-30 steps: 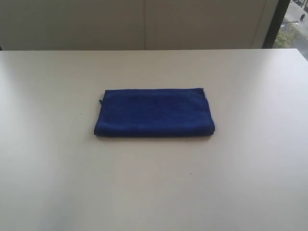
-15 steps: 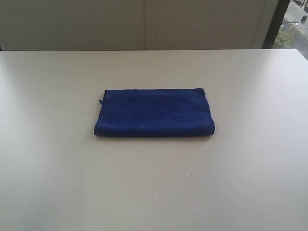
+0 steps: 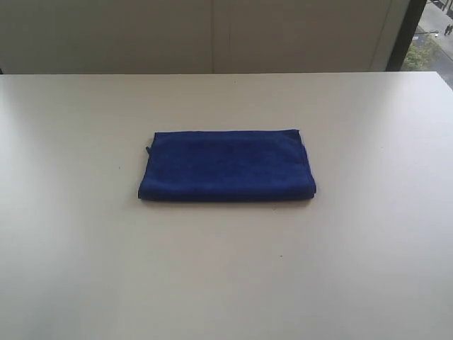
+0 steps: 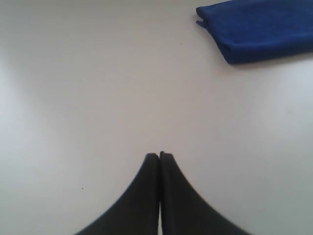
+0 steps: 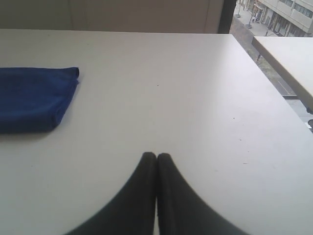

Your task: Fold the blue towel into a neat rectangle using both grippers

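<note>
The blue towel (image 3: pixel 226 166) lies folded into a flat rectangle near the middle of the white table (image 3: pixel 226 283). Neither arm appears in the exterior view. In the left wrist view my left gripper (image 4: pixel 159 155) is shut and empty above bare table, well apart from the blue towel (image 4: pixel 259 29), of which one end shows. In the right wrist view my right gripper (image 5: pixel 156 155) is also shut with nothing held, and the blue towel (image 5: pixel 34 98) lies some way off with only its other end in view.
The table's far edge (image 3: pixel 226 74) meets a pale wall. A window strip (image 3: pixel 425 35) shows at the back right. In the right wrist view the table's side edge (image 5: pixel 274 83) runs beside a second white table (image 5: pixel 288 54).
</note>
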